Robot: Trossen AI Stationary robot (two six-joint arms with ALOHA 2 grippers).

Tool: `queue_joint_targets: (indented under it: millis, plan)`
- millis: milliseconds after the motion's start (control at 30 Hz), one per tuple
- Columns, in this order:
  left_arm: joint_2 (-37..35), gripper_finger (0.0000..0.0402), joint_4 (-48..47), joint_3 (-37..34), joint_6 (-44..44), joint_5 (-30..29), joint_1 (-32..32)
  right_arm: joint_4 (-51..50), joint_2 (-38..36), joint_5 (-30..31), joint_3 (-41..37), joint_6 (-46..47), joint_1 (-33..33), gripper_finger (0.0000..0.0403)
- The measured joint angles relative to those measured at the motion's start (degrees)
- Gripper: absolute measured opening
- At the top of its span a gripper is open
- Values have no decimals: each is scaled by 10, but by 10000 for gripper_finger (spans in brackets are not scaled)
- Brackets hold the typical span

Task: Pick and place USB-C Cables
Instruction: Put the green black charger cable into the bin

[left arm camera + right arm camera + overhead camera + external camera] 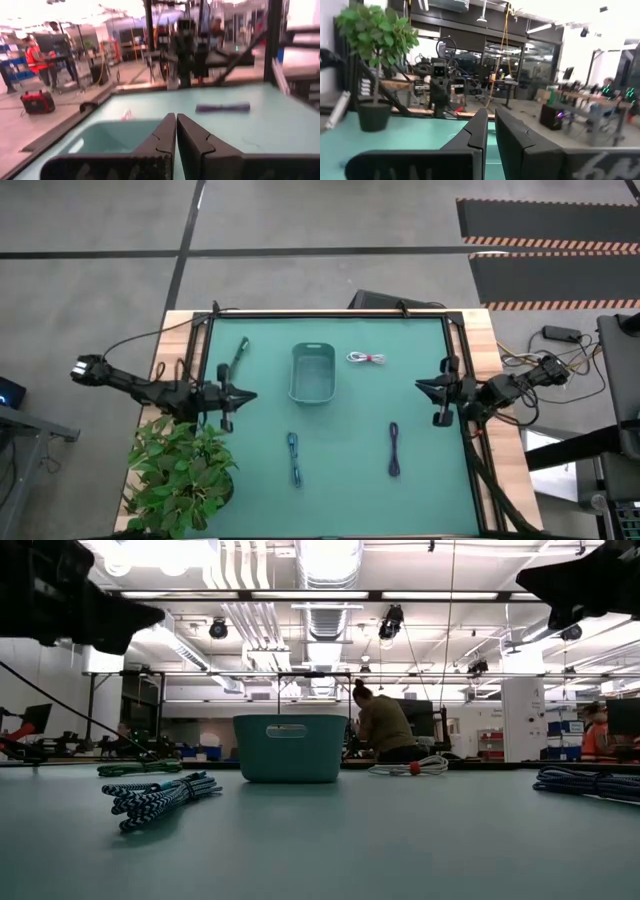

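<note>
USB-C Cables, four short coiled bundles, likely light, limp and apt to sag or uncoil, so best pinched across the bundled middle or at a tie. From above: dark green cable (239, 353) left of the teal bin (312, 373), white cable with red tie (366, 358) just right of it, blue cable (294, 457) below the bin, purple cable (394, 449) below and right of it; none inside yet. Left gripper (241, 395) hovering left of the bin, right gripper (424, 387) well to its right, both empty. At table level: blue cable (160, 797) braided, nearest the lens, front-left of the bin (286, 749); white one (408, 767) beside its right wall. Left wrist: fingers (162, 137) pressed together, bin rim (107, 136) ahead, purple bundle (222, 107) beyond. Right wrist: fingers (477, 131) nearly together; cables possibly hidden behind them.
</note>
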Motion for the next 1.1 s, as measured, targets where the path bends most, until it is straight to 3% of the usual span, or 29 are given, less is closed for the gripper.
queue_joint_targets:
  millis: [267,667,1100]
  plan:
    - [0,1,79,0,-1,0,0,59,0,3,0,17,-1,27]
    - [0,1,215,0,-56,-26,0,154,4,-26,0,-34,-1,27]
    - [55,1,376,3,-56,-51,0,167,5,-30,19,-76,-1,27]
